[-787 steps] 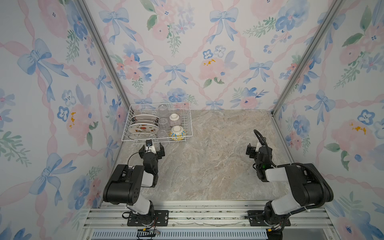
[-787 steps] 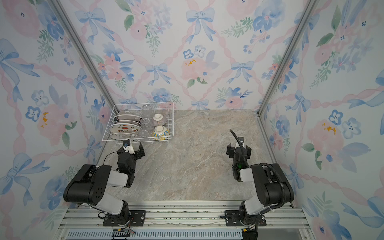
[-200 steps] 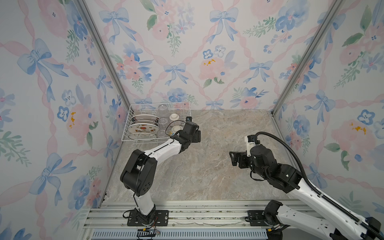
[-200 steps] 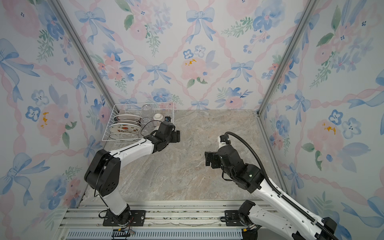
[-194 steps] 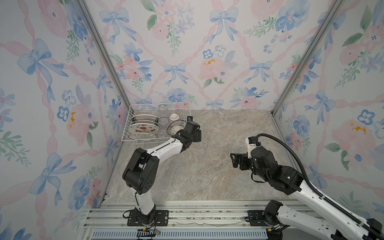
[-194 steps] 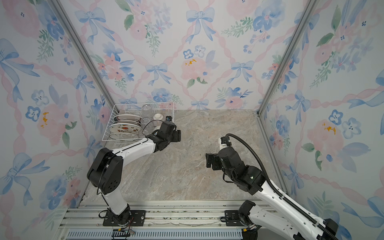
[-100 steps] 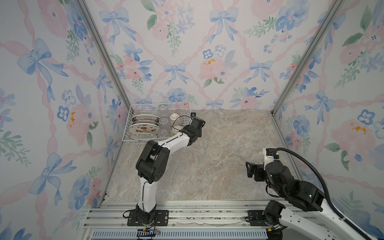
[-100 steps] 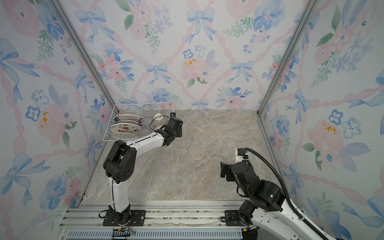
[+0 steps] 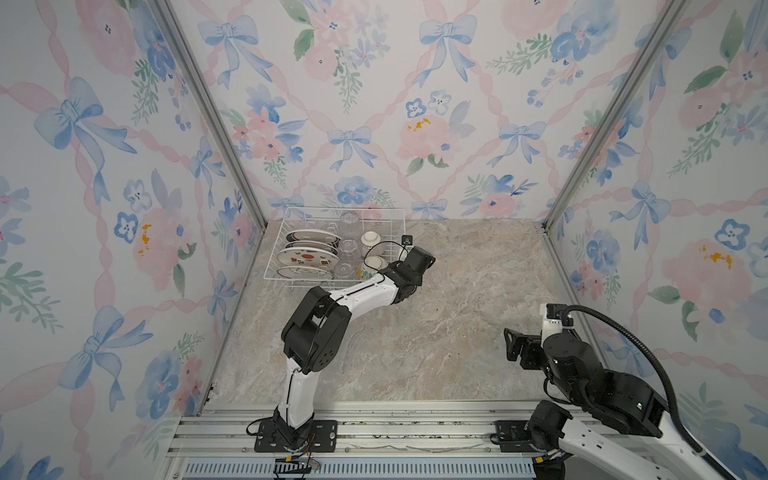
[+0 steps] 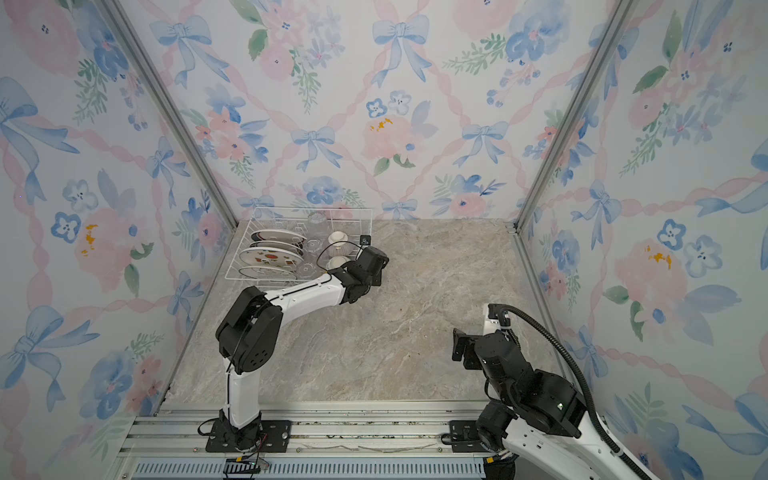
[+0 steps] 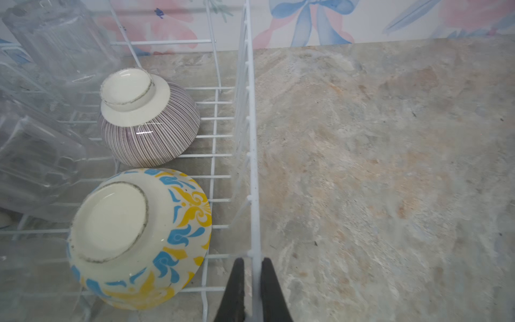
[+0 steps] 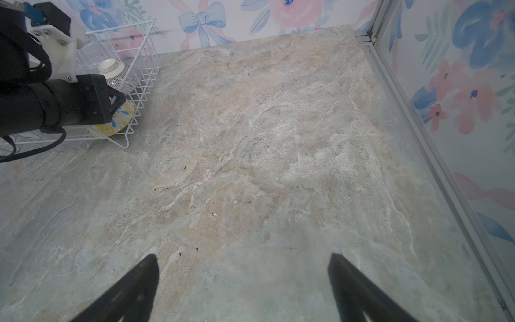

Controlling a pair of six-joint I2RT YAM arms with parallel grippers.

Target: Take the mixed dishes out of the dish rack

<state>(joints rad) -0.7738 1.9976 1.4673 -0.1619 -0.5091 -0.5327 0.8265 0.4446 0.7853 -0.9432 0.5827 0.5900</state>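
Observation:
The white wire dish rack (image 9: 374, 209) stands at the back left of the table in both top views. It holds upright patterned plates (image 9: 307, 257), clear glass cups (image 11: 61, 41), an upside-down purple-striped bowl (image 11: 150, 125) and an upside-down yellow-blue bowl (image 11: 139, 237). My left gripper (image 11: 253, 260) is shut on the top rim wire (image 11: 252, 156) of the rack's right side, right beside the yellow-blue bowl. In a top view the left gripper (image 9: 409, 259) sits at the rack's near right corner. My right gripper (image 12: 242, 264) hangs open and empty over bare table at the front right (image 9: 513, 345).
The marble tabletop (image 12: 250, 139) stretches right of the rack. Floral walls with metal corner posts (image 9: 582, 145) close in three sides. A metal rail (image 9: 374, 432) runs along the front edge. The left arm (image 12: 55, 103) reaches across in front of the rack.
The left arm stretched on to the rack's right side and its jaws shut on the rim wire. The right arm drew back toward the front right, still open.

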